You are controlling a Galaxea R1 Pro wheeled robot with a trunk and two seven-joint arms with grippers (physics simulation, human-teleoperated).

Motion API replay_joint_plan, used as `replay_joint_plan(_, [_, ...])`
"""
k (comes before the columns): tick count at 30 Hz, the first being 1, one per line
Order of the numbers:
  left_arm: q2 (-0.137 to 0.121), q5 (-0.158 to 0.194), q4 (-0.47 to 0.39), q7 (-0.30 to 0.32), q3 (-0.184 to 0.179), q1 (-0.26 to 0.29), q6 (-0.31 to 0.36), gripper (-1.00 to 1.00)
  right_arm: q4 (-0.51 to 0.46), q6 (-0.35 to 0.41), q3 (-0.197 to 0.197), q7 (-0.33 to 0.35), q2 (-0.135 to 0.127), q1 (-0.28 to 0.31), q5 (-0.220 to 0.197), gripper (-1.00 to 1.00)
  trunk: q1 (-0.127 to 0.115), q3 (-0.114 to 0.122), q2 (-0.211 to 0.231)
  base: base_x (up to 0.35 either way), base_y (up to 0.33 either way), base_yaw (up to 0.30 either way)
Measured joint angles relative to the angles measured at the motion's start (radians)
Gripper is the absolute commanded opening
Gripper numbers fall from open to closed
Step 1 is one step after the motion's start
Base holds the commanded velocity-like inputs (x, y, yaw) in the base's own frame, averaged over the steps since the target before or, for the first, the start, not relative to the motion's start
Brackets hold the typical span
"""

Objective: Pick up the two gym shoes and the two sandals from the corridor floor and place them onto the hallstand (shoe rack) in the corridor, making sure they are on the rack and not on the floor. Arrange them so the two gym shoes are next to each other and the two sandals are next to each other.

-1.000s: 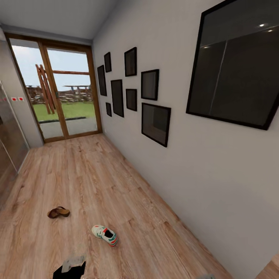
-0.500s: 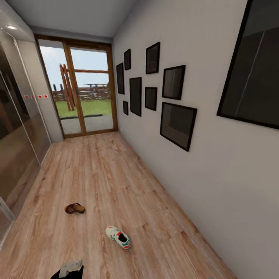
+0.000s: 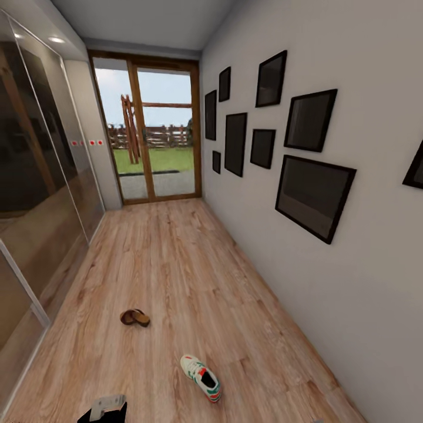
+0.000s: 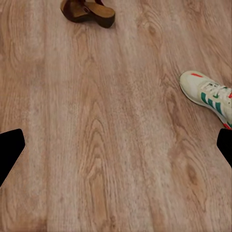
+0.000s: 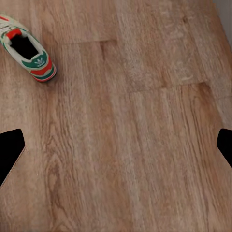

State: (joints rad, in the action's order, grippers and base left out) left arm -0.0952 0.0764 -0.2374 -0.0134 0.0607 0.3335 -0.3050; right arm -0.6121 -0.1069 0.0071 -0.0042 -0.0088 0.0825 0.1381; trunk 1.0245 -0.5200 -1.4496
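Two items of footwear lie in sight, neither yet lifted, so by these pictures the task looks barely begun. Corridor floor (image 3: 176,264): wood-grain planks, running to glazed doors (image 3: 150,141) at the far end; mirrored panels (image 3: 35,176) on one side, a wall of dark picture frames (image 3: 314,194) on the other. Gym shoe (image 3: 201,377): one, white with green stripes and red marks, upright on the floor near the robot. Sandal (image 3: 135,318): one, dark brown, on the floor further along, well apart from the shoe. Left to do, as I judge: collect both, find their mates and the rack, then pair them there. Containers: none in sight. Left tool (image 4: 116,150): dark tips at opposite picture edges, spread wide, holding nothing. Right tool (image 5: 116,150): likewise apart and empty above bare planks.
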Motion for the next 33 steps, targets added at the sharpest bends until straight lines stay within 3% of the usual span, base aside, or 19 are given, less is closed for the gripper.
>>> replay_joint_plan(22, [0.0,0.0,0.0,0.0,0.0,0.0,0.0,1.0,-0.002,0.003,0.001,0.001,0.002,0.0,0.001,1.0,0.0,-0.022,0.0,0.304,-0.106,0.234])
replay_joint_plan(33, [0.0,0.001,-0.001,-0.003,0.0,0.0,0.0,1.0,-0.002,0.005,0.001,0.002,0.004,0.0,0.002,1.0,0.001,-0.035,0.0,0.123,-0.236,0.185])
